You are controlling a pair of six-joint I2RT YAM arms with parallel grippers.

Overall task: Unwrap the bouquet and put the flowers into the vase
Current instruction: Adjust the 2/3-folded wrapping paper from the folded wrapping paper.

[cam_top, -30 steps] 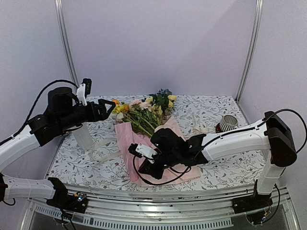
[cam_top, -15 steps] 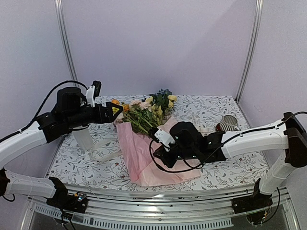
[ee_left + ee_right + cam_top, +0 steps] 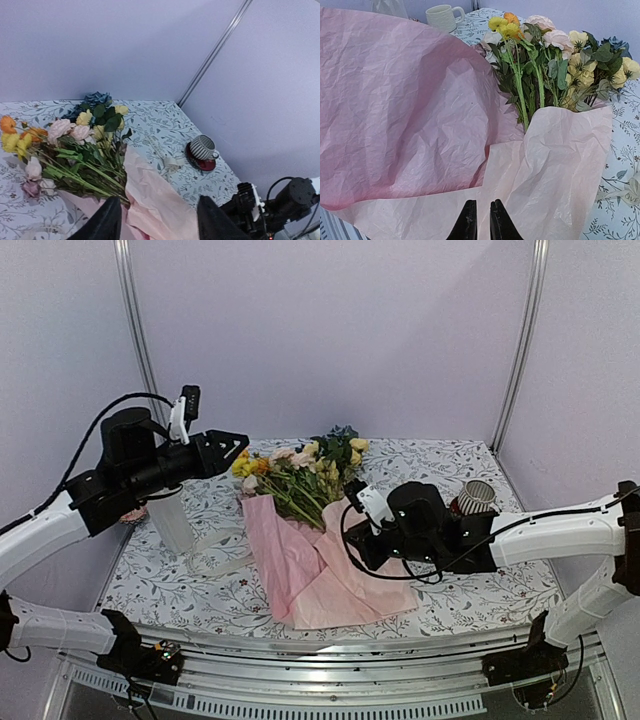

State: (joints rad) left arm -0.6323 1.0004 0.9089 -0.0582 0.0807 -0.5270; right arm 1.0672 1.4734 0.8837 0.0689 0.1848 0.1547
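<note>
The bouquet lies across the middle of the table. Its flowers (image 3: 300,475) (image 3: 75,145) (image 3: 545,60) fan toward the back left, and their green stems rest on the loosened pink wrapping paper (image 3: 300,575) (image 3: 155,205) (image 3: 395,110). My right gripper (image 3: 353,540) (image 3: 483,220) is raised above the paper's right side, nearly shut, holding nothing. My left gripper (image 3: 230,448) (image 3: 159,222) hangs open in the air just left of the yellow and orange blooms, holding nothing. The white vase (image 3: 172,522) stands upright at the left, partly hidden under the left arm.
A striped cup on a red saucer (image 3: 475,498) (image 3: 202,148) sits at the right rear. A cream ribbon (image 3: 215,562) lies loose between vase and paper, and another piece (image 3: 170,162) lies near the cup. A cream mug (image 3: 442,17) stands at the far left. Purple walls close in the back and both sides.
My right gripper has moved right and away from the front edge, leaving the paper where it lay. My left gripper moved toward the flower heads, rose, and its jaws narrowed somewhat.
</note>
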